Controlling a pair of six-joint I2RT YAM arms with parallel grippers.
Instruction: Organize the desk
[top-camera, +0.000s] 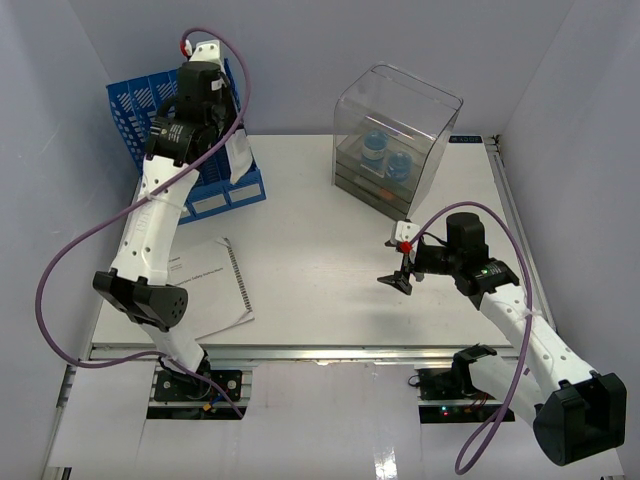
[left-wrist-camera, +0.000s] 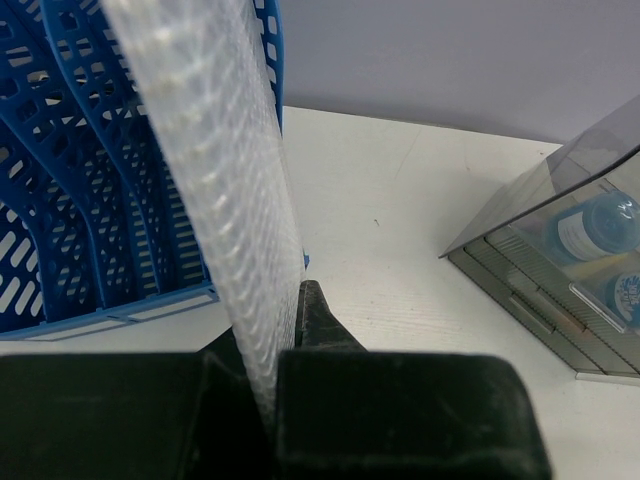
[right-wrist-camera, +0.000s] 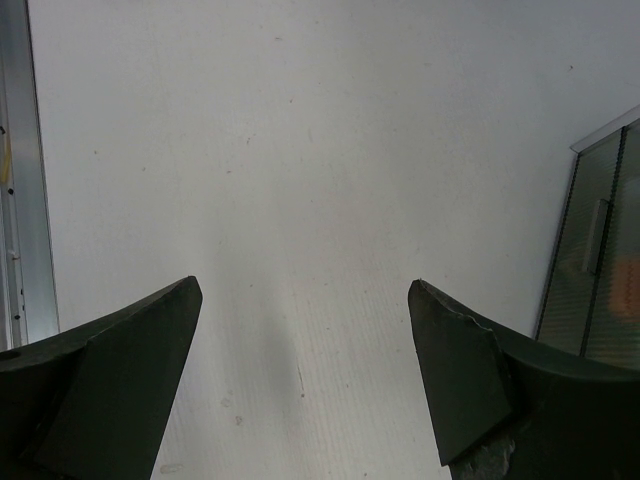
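Observation:
The white desk (top-camera: 320, 230) has an aluminium rail (top-camera: 330, 352) along its front edge. My left gripper (top-camera: 226, 138) is raised at the back left, beside the blue slotted file rack (top-camera: 150, 105). It is shut on a translucent bubble-textured sheet (top-camera: 239, 158), which hangs upright. In the left wrist view the sheet (left-wrist-camera: 215, 170) stands edge-on between the closed jaws of the left gripper (left-wrist-camera: 283, 325), next to the rack (left-wrist-camera: 90, 200). My right gripper (top-camera: 400, 278) is open and empty well above the desk at the right. The right wrist view shows only bare desk (right-wrist-camera: 300, 170) between its spread fingers (right-wrist-camera: 140, 370).
A white spiral-bound booklet (top-camera: 212, 285) lies flat at the front left. A clear plastic drawer box (top-camera: 395, 140) with blue-labelled items inside stands at the back right. It also shows in the left wrist view (left-wrist-camera: 570, 260) and at the right wrist view's edge (right-wrist-camera: 600, 250).

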